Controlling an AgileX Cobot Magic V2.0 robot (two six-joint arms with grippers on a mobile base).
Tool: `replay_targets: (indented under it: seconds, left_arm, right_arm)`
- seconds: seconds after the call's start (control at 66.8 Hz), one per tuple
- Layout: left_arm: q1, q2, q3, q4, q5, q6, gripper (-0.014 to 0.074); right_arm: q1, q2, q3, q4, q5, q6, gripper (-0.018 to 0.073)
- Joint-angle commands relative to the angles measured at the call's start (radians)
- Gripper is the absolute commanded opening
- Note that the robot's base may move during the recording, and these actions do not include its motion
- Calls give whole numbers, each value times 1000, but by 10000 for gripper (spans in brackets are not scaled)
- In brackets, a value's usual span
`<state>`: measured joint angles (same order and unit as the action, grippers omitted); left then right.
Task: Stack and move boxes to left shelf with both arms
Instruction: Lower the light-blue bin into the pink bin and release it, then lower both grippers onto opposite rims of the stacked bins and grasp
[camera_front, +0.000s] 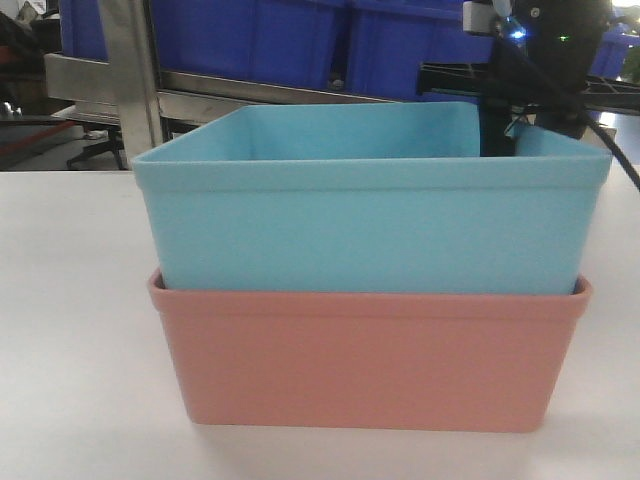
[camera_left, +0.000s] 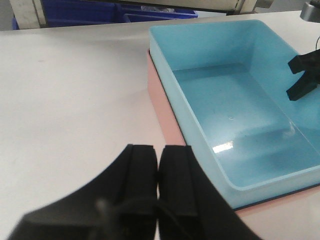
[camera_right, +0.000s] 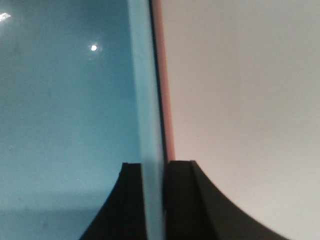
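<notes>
Now the right gripper pinches the blue bin — left gripper closed, empty.

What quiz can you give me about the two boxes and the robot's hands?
1. Pick one: the blue bin sits A) inside the pink bin, B) beside it, C) under it.
2. True or false: the left gripper is holding a bin.
3. Fill the gap: the right gripper has the blue bin's ____ between its fingers.

Key:
1. A.
2. False. It is shut on nothing, over the bare table.
3. Wall.
</notes>
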<state>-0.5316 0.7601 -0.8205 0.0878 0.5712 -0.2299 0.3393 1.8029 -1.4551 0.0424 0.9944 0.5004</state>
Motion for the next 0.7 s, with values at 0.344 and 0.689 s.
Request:
replay_targets:
  seconds: [0.344,0.689]
  left_arm:
    - [-7,-5,-32,6,-77,6,6]
    - [-7,143,-66,6,-94,8,549]
  right_arm:
    - [0,-106,-37,-48,-29,-32,601]
    - [0,-174,-37,-87,-25,-112,571]
